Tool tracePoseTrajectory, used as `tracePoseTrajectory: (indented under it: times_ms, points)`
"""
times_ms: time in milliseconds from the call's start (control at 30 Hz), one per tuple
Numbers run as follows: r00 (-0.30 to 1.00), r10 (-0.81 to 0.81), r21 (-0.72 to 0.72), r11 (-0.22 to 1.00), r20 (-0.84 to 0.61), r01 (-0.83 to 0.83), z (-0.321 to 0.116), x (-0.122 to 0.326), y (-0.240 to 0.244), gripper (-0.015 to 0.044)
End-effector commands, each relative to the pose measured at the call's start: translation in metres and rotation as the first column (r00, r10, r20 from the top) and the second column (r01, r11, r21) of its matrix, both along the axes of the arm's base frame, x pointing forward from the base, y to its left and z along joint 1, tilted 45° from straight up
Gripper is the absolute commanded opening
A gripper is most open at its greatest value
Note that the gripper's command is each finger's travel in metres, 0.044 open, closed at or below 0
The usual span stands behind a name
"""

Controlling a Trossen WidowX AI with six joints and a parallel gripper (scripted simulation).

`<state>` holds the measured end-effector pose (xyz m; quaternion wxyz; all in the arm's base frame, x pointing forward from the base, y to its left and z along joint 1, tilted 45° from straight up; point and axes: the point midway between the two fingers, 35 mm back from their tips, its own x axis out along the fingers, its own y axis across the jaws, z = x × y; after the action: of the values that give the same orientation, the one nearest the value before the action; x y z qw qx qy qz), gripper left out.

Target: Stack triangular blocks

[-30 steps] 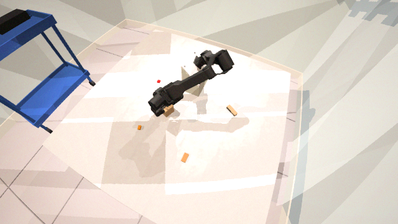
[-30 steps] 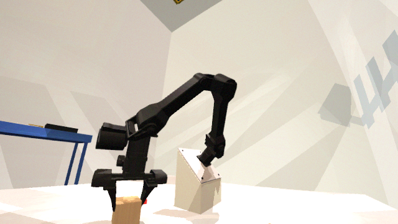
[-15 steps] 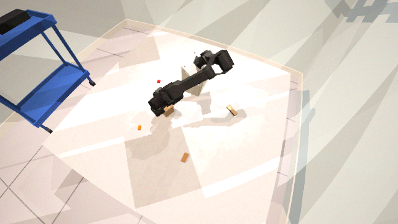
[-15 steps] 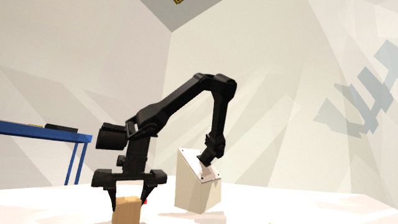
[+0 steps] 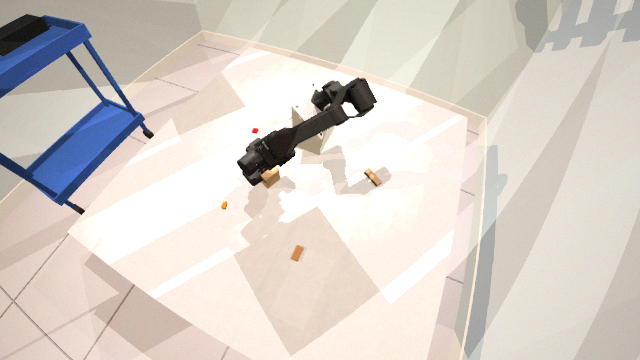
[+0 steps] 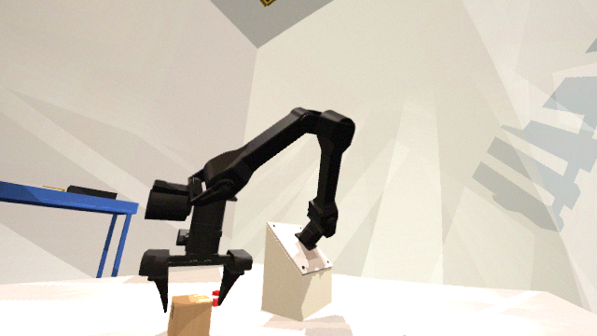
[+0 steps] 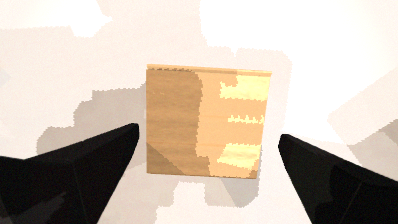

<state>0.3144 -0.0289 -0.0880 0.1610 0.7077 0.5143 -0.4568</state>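
The two triangular blocks appear as one wooden block (image 5: 271,178) (image 6: 190,317) (image 7: 200,125) standing on the table (image 5: 165,240). Its top looks about level in the exterior view. The slanted seam is not clearly seen; a short dark line shows near its upper left edge. In the wrist view a thin strip shows along the far edge of the square top; I cannot tell if the ends are exactly even. My gripper (image 6: 192,308) (image 7: 209,135) is wide open, with one fingertip on each side of the block's top and a visible gap on both sides in the wrist view.
A brown piece (image 5: 372,177), an orange-brown piece (image 5: 297,253), a small orange piece (image 5: 224,205) and a red piece (image 5: 255,130) (image 6: 215,301) lie around the block. A pale slanted box (image 6: 282,280) stands behind by the arm's base. A blue cart (image 5: 80,150) (image 6: 70,204) stands left.
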Motion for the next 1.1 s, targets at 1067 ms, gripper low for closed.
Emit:
tracePoseTrajectory:
  times_ms: [1067]
  points:
    - [0.999,-0.020,-0.017,1.000,0.030,0.021,0.076,0.000,-0.059,0.0440]
